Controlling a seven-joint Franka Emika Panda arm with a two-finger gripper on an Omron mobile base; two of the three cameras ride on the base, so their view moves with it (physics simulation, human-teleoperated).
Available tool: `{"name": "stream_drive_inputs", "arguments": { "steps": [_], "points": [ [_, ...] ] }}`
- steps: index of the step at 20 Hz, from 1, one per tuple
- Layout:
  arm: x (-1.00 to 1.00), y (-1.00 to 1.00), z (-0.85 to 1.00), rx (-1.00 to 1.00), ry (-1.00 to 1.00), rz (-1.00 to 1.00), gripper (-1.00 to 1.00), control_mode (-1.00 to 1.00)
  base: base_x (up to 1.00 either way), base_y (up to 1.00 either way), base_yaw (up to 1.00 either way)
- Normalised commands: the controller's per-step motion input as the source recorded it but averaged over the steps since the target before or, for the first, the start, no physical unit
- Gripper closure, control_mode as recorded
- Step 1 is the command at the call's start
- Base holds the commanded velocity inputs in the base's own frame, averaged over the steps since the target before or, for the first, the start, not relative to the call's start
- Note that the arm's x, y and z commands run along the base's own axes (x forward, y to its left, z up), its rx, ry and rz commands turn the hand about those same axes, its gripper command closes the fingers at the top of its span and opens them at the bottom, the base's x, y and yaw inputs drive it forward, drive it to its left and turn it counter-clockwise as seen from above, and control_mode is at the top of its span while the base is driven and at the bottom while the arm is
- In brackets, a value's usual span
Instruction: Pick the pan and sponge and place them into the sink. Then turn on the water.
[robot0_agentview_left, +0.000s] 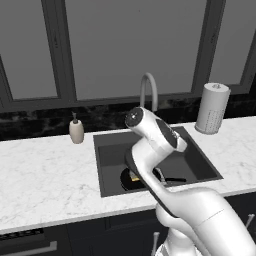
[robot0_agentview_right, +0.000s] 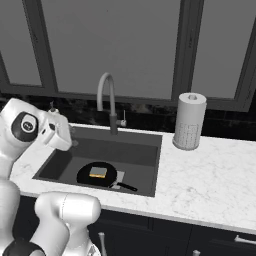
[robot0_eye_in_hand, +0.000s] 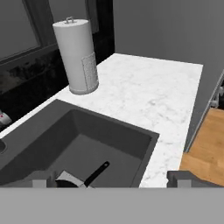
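I have the hand (robot0_eye_in_hand: 113, 175) raised over the sink (robot0_agentview_right: 145, 137), looking across the basin toward its far corner. The two finger tips (robot0_eye_in_hand: 40, 177) sit wide apart at the bottom of the hand view, so the hand is released and carries nothing. In the right base view the wrist sits above the sink's left end.

Inside the sink, the pan (robot0_agentview_right: 87, 176) lies flat on the basin floor toward the front edge, its short dark handle (robot0_agentview_right: 127, 187) pointing at the front right corner. The sponge (robot0_agentview_right: 98, 172) rests inside the pan, yellow base showing under a grey top. In the left base view my arm covers part of the pan.

Behind the sink, the faucet (robot0_agentview_right: 106, 95) arches over the back rim, with no stream from its spout. The paper towel roll (robot0_agentview_right: 189, 121) stands on the desk (robot0_agentview_right: 215, 175) just off the sink's right rear corner. The soap dispenser (robot0_agentview_left: 76, 129) stands on the desk near the sink's left rear corner.
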Motion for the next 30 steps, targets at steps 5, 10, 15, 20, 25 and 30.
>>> {"name": "stream_drive_inputs", "arguments": {
  "steps": [5,10,15,20,25,30],
  "points": [
    [-0.12,-0.84,0.08,0.0,-0.17,0.16,-1.0,-1.0,0.0,0.0,0.0],
    [-0.1,-0.62,0.12,-0.05,-0.07,0.22,-1.0,-1.0,0.0,0.0,0.0],
    [0.13,-0.1,0.12,-0.21,-0.01,0.24,-1.0,-1.0,0.0,0.0,0.0],
    [0.06,-0.24,0.04,-0.2,0.0,0.24,-1.0,-1.0,0.0,0.0,0.0],
    [0.03,-0.43,0.0,-0.08,-0.01,0.28,-1.0,-1.0,0.0,0.0,0.0],
    [0.15,-0.31,0.0,0.0,-0.07,0.31,-1.0,-1.0,0.0,0.0,0.0]
  ]
}}
